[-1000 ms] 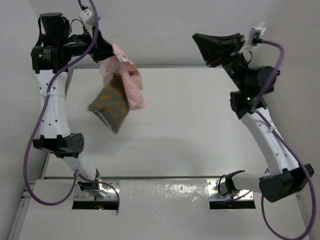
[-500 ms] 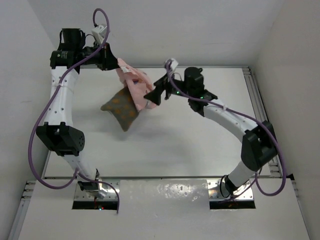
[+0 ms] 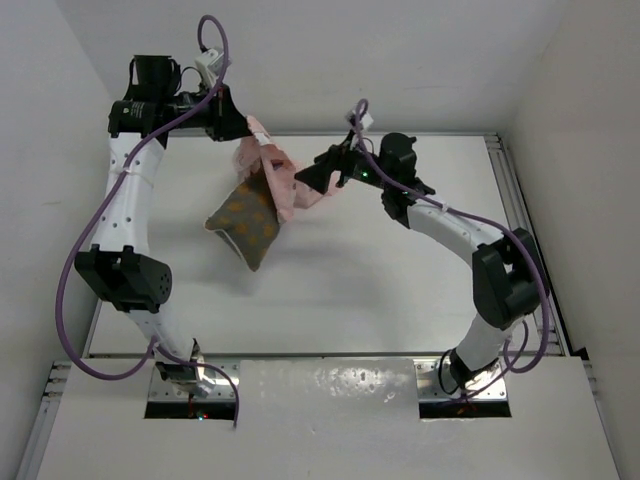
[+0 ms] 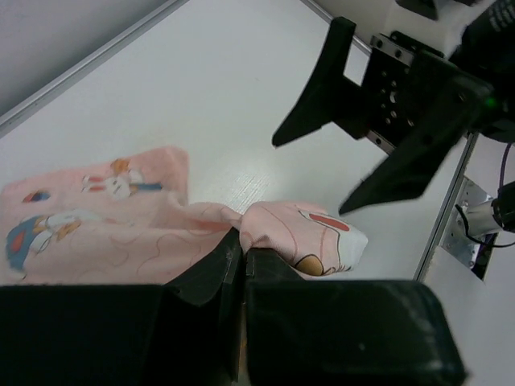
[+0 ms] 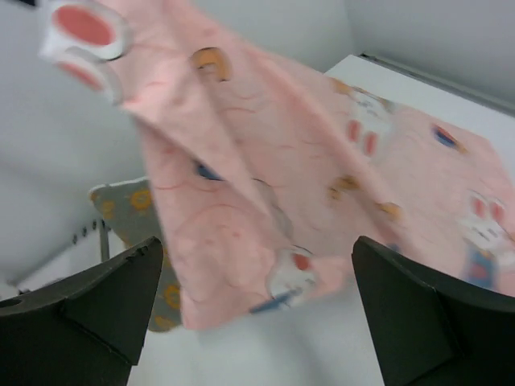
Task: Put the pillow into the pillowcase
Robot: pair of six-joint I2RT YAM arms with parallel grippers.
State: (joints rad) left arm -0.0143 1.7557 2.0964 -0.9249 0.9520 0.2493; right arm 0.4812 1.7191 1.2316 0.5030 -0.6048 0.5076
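Observation:
My left gripper (image 3: pixel 240 128) is shut on a bunched fold of the pink printed pillowcase (image 3: pixel 283 182) and holds it up above the back left of the table. In the left wrist view the cloth (image 4: pixel 96 229) is pinched between the closed fingers (image 4: pixel 243 248). The grey pillow (image 3: pixel 245 222), dotted with yellow flowers, hangs with it. Its upper part is hidden by the pink cloth. My right gripper (image 3: pixel 314 172) stands open right beside the pillowcase's lower right edge. In its own view the cloth (image 5: pixel 265 161) hangs ahead between the spread fingers (image 5: pixel 257 253), with the pillow (image 5: pixel 121 205) behind.
The white table (image 3: pixel 400 280) lies below. A metal rail (image 3: pixel 508 200) runs along its right side and another along the back. Walls stand close behind and on both sides. The right gripper (image 4: pixel 310 177) shows in the left wrist view too.
My right arm has swung in from the far right to the pillowcase and its gripper has opened. The left arm shifted slightly right, still holding the cloth and pillow aloft.

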